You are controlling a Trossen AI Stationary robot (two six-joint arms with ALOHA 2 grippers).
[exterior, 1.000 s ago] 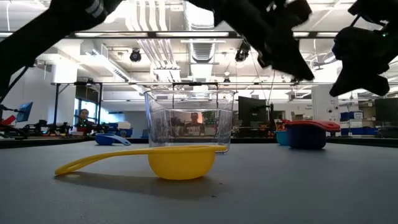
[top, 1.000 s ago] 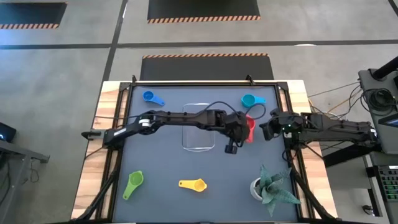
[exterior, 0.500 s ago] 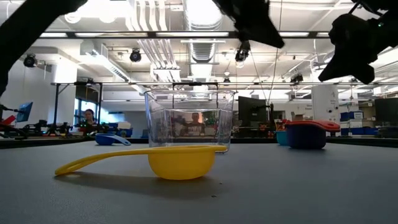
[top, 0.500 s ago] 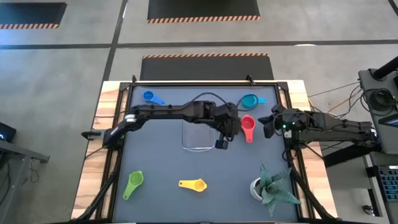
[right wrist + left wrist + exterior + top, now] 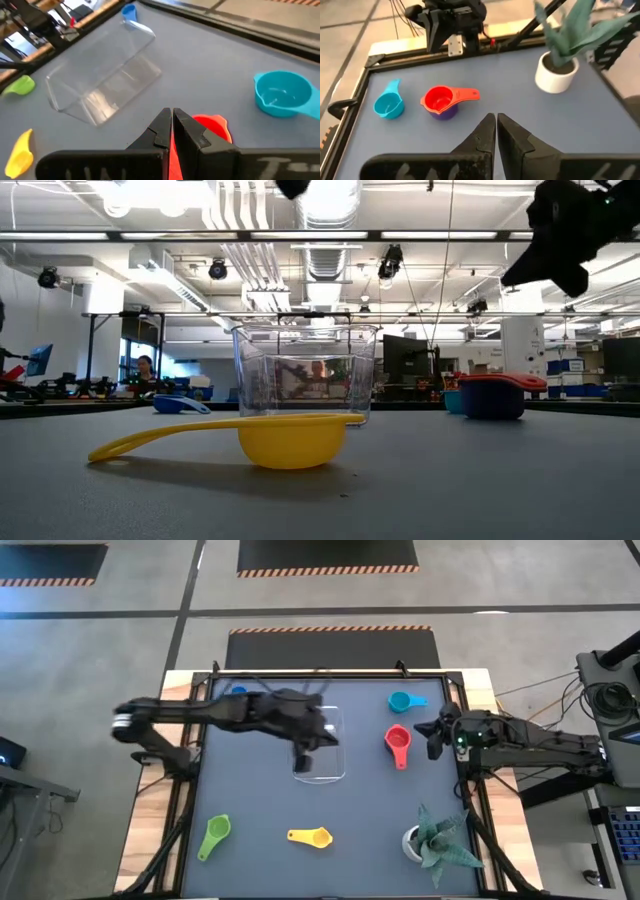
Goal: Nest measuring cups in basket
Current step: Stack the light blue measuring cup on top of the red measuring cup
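Note:
The clear basket (image 5: 322, 768) stands on its base at mid-table, also in the right wrist view (image 5: 102, 77). My left gripper (image 5: 322, 737) hovers shut above it, its fingers (image 5: 496, 125) pointing toward the table's right. The red cup (image 5: 440, 98) sits nested in a purple cup (image 5: 445, 113) right of the basket. The teal cup (image 5: 402, 701) lies beyond them, the blue cup (image 5: 129, 11) far left, the green cup (image 5: 215, 835) and yellow cup (image 5: 310, 837) near the front. My right gripper (image 5: 171, 120) hangs shut in the air just right of the red cup (image 5: 397, 744). No orange cup shows.
A white pot with a green plant (image 5: 432, 840) stands at the near right corner. The table's raised dark frame (image 5: 190, 740) runs along its sides. In the low view the yellow cup (image 5: 285, 440) lies in front of the basket (image 5: 305, 375).
My left arm has swung from above the red cup toward the table's left and upward, and now hangs over the basket. The red cup has stayed where it was. My right gripper has risen slightly.

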